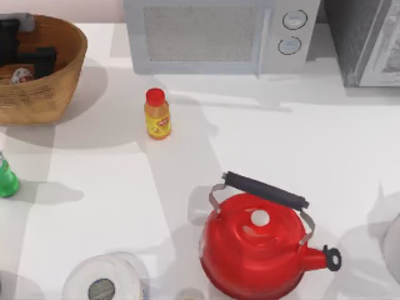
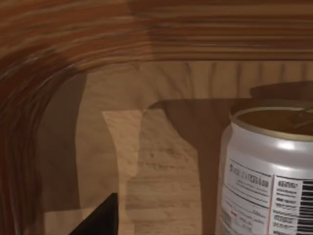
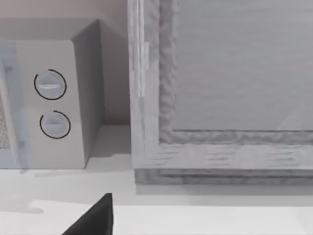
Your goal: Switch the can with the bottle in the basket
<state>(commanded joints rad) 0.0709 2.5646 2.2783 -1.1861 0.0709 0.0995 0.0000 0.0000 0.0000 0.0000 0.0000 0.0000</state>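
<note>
The wicker basket (image 1: pixel 59 75) stands at the table's far left corner. The can (image 1: pixel 20 75) sits upright on its floor, white with red markings. My left gripper (image 1: pixel 28 59) is lowered into the basket, open, right beside the can and not holding it. In the left wrist view the can (image 2: pixel 271 171) stands close by on the woven floor, off to one side of a dark fingertip (image 2: pixel 100 218). The green bottle (image 1: pixel 6 178) stands upright on the table at the left edge, in front of the basket. My right gripper is parked, with one dark fingertip (image 3: pixel 95 215) showing, facing the appliances.
A yellow red-capped bottle (image 1: pixel 157 113) stands mid-table. A red kettle (image 1: pixel 256 247) with a black handle sits front centre-right. A white roll (image 1: pixel 103 284) lies at the front left. A microwave (image 1: pixel 212 34) and a grey appliance (image 1: pixel 369 37) line the back.
</note>
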